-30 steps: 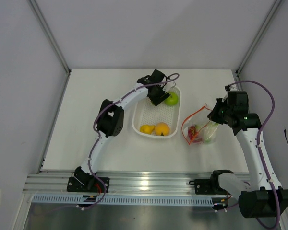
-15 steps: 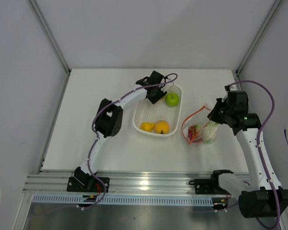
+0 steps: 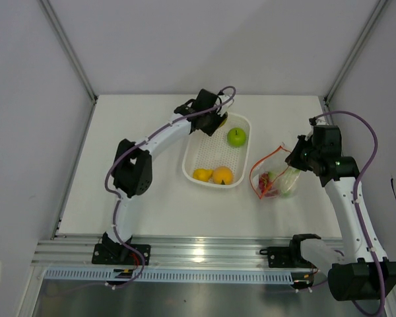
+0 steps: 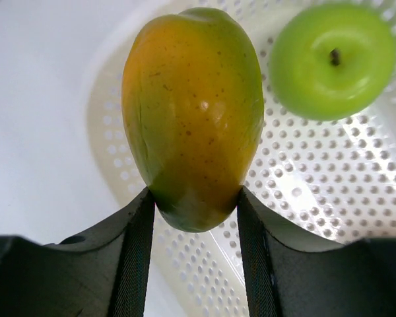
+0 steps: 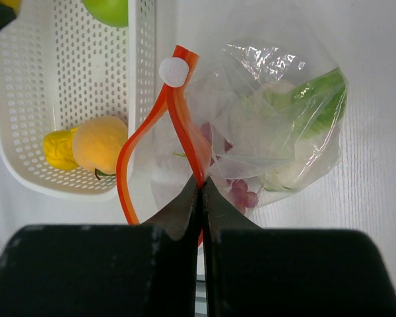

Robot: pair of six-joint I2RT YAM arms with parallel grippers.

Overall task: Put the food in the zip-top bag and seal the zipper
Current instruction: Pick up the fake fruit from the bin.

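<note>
My left gripper (image 4: 195,214) is shut on the orange-yellow mango (image 4: 193,112) and holds it above the far left rim of the white basket (image 3: 201,150); in the top view the gripper (image 3: 214,119) hides most of it. The green apple (image 3: 236,137) lies in the basket's far end, also in the left wrist view (image 4: 333,58). An orange fruit (image 3: 222,176) and a yellow fruit (image 3: 201,176) lie at its near end. My right gripper (image 5: 201,187) is shut on the zipper (image 5: 185,125) of the clear zip-top bag (image 3: 274,175), holding the mouth open. Red grapes (image 5: 241,191) and cauliflower (image 5: 287,173) are inside.
The white perforated basket stands mid-table between the arms, the bag just right of it. A white slider tab (image 5: 172,71) sits at the zipper's far end. Grey walls enclose the table on three sides; a metal rail (image 3: 204,254) runs along the near edge.
My left gripper has lifted the mango out of the basket's far end. The right arm and the bag have not moved.
</note>
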